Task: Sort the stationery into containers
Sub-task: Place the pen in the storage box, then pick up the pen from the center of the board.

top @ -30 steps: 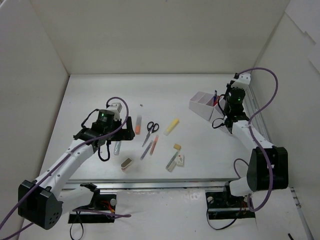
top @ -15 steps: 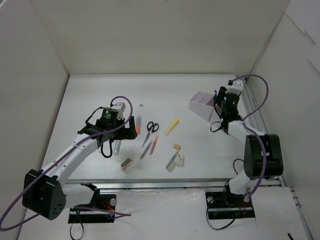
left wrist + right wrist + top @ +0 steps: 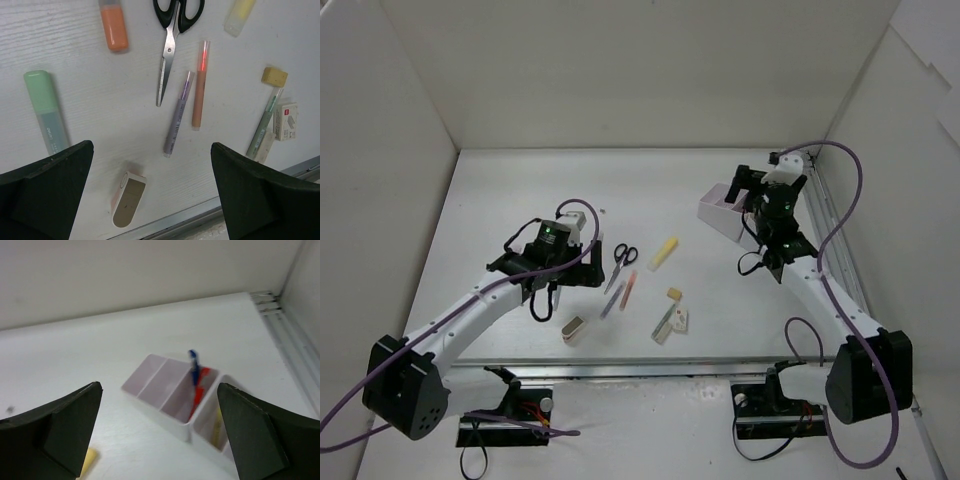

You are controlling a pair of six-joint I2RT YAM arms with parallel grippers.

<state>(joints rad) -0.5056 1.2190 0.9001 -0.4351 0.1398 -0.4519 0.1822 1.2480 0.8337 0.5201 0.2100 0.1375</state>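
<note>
The stationery lies mid-table: black-handled scissors (image 3: 172,30), an orange marker (image 3: 114,27), a pale-green marker (image 3: 46,110), a yellow marker (image 3: 239,12), a purple pen (image 3: 179,114), an orange pen (image 3: 200,85), a green pen (image 3: 262,125), a yellow eraser (image 3: 274,76) and a beige eraser (image 3: 127,198). My left gripper (image 3: 151,145) hangs open above them, holding nothing. The containers, a white divided tray (image 3: 165,390), hold a blue pen (image 3: 194,367) and a red pen (image 3: 200,387) leaning in one compartment. My right gripper (image 3: 159,386) stands open just before the tray, holding nothing.
A small white box (image 3: 286,120) lies beside the green pen. White walls enclose the table on three sides. A metal rail (image 3: 620,368) runs along the near edge, and a track (image 3: 285,335) runs down the right side.
My right gripper has opened and moved toward the tray, leaving the pens in it. My left arm has shifted slightly right, toward the pens and scissors.
</note>
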